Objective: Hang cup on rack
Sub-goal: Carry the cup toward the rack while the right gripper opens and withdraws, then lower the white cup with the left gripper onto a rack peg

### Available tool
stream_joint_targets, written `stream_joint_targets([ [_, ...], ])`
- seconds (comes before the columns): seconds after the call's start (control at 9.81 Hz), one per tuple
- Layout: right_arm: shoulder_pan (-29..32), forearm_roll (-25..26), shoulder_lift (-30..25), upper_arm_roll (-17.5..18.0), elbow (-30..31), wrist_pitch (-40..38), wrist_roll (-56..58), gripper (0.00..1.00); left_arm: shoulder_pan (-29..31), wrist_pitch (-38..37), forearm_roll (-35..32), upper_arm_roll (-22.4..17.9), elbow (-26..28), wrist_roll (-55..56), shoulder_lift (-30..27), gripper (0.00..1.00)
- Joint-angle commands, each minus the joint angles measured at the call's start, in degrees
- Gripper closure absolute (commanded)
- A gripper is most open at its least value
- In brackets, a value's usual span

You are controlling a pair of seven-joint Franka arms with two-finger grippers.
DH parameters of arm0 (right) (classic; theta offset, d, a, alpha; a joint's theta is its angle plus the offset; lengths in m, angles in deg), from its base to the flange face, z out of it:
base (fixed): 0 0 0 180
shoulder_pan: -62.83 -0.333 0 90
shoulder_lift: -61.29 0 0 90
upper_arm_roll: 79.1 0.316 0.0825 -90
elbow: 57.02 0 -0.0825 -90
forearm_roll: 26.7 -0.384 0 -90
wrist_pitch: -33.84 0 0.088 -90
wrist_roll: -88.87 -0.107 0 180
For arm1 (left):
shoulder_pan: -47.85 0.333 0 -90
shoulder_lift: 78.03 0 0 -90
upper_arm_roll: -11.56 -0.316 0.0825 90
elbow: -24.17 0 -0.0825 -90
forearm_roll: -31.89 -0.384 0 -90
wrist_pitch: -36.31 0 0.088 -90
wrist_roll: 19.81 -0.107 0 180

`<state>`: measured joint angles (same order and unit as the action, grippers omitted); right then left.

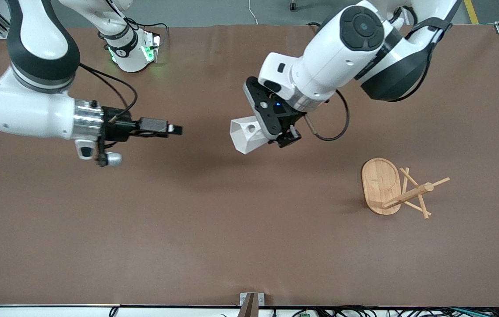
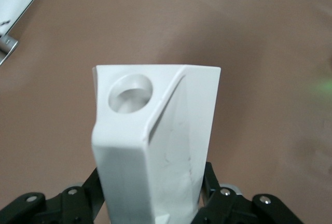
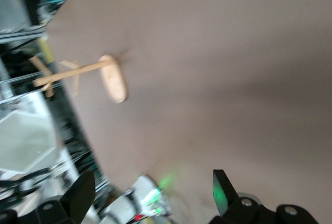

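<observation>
The white faceted cup (image 1: 245, 134) hangs on its side in the air over the middle of the table, round hole upward. My left gripper (image 1: 274, 133) is shut on its narrow end; in the left wrist view the cup (image 2: 155, 130) fills the space between the fingers (image 2: 215, 193). The bamboo rack (image 1: 381, 185) stands on the table toward the left arm's end, nearer the front camera than the cup, its post (image 1: 408, 196) and pegs unoccupied. It also shows in the right wrist view (image 3: 113, 81). My right gripper (image 1: 174, 129) is open and empty, held tilted over the right arm's end.
The brown table (image 1: 187, 229) is bare around the rack. The right arm's base with green lights (image 1: 137, 53) stands at the back edge. A metal bracket (image 1: 251, 300) sits at the front edge.
</observation>
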<state>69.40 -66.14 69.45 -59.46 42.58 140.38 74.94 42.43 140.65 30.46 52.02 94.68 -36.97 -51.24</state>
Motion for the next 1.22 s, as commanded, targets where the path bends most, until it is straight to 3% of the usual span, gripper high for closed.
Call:
stream_joint_targets([
  [0.0, 0.02, 22.17, -3.23, -4.07, -0.02, -1.42, -4.17, 0.00, 3.91, -0.89, -1.29, -0.12, 2.35, 4.32, -1.13, 1.00],
  [0.1, -0.15, 30.82, -3.15, -6.17, -0.89, -1.94, -4.09, 0.00, 5.23, -0.89, -1.29, -0.12, 2.35, 9.03, -1.66, 1.00],
  [0.2, -0.16, 36.30, -3.15, -7.93, -2.64, -2.30, -3.22, 0.00, 6.54, -1.59, -1.29, -0.12, 2.44, 11.95, -1.92, 1.00],
  [0.41, -0.77, 42.40, -4.46, -13.03, -5.54, -6.07, 3.08, 0.00, 7.52, -5.18, -6.53, -1.00, 2.17, 14.86, -3.24, 1.00],
  [0.61, -0.77, 41.99, -7.71, -16.64, -7.04, -10.88, 5.84, 0.00, 7.52, -7.65, -7.70, -1.00, 2.08, 19.06, -4.03, 1.00],
  [0.82, -0.42, 41.63, -8.69, -18.67, -12.82, -19.66, 5.67, 0.00, 7.79, -8.19, -8.93, -1.09, 2.00, 24.44, -4.04, 1.00],
  [0.92, -0.33, 41.46, -8.60, -18.67, -15.64, -23.01, 5.67, 0.00, 8.05, -8.19, -9.11, -1.44, 2.17, 24.98, -4.03, 1.00],
  [1.12, -0.51, 39.09, -8.43, -18.50, -15.50, -23.22, 5.50, 0.00, 9.72, -9.32, -9.29, -1.35, 2.17, 28.46, -4.38, 1.00],
])
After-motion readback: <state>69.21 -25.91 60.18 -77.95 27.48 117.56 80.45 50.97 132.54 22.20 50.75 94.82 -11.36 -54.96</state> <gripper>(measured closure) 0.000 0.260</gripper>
